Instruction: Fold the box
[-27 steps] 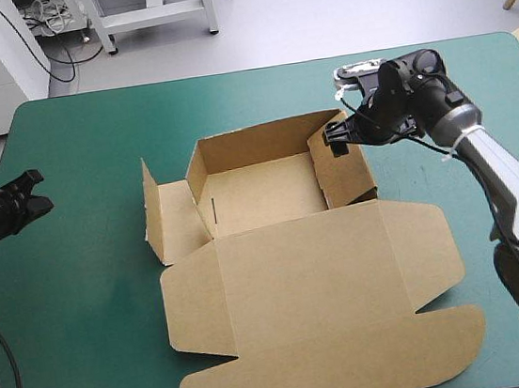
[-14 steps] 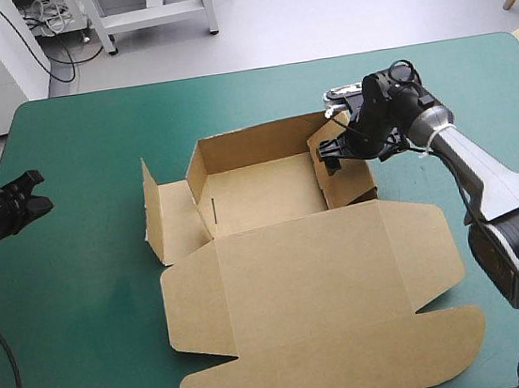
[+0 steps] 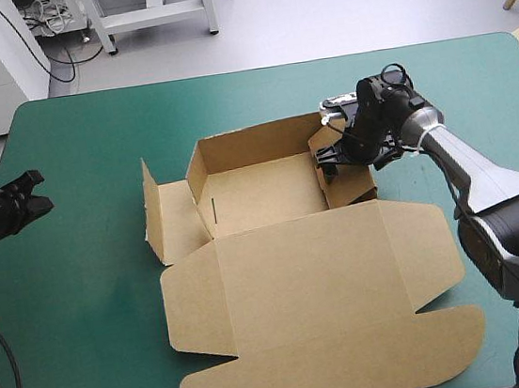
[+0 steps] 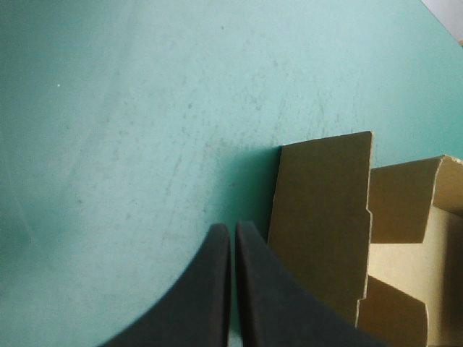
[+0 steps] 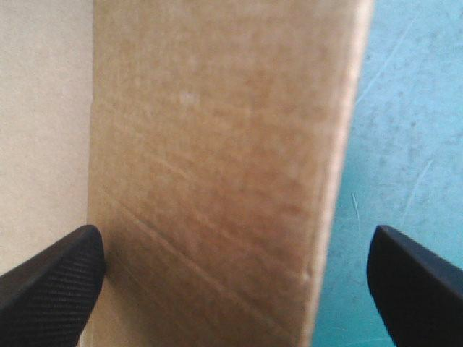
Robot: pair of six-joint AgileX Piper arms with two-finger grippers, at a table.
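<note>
The left end effector (image 3: 25,197) is held raised near the left edge of the surface (image 3: 93,300), and in its own view (image 4: 231,228) its black fingers (image 4: 210,289) are seen closed, pressed together into one point with nothing between them. The box (image 3: 299,284) lies well apart from it, ahead and to one side. The part nearest it is an outer flap that stands upright, seen in the left wrist view (image 4: 325,217) with a slice of the tray beyond it. Bare teal-green cover is spread between this end effector and that flap, and again from the tray's back wall to the far edge of the surface.

The box is set at the middle of the surface as an open tray with its walls raised. The lid is laid flat toward the near edge, which its rounded front flap almost reaches.

The right end effector (image 3: 331,157) is placed at the tray's right wall. In its own view (image 5: 233,235) it is shown open. The brown wall (image 5: 217,181) is framed between the two fingers, one finger (image 5: 51,278) on the tray's inner side and the other over the cover outside. Bare cover is left from there to the right edge.

The far end of the right wall is hidden under this end effector in the high view. Whether either finger touches the board cannot be made out.
</note>
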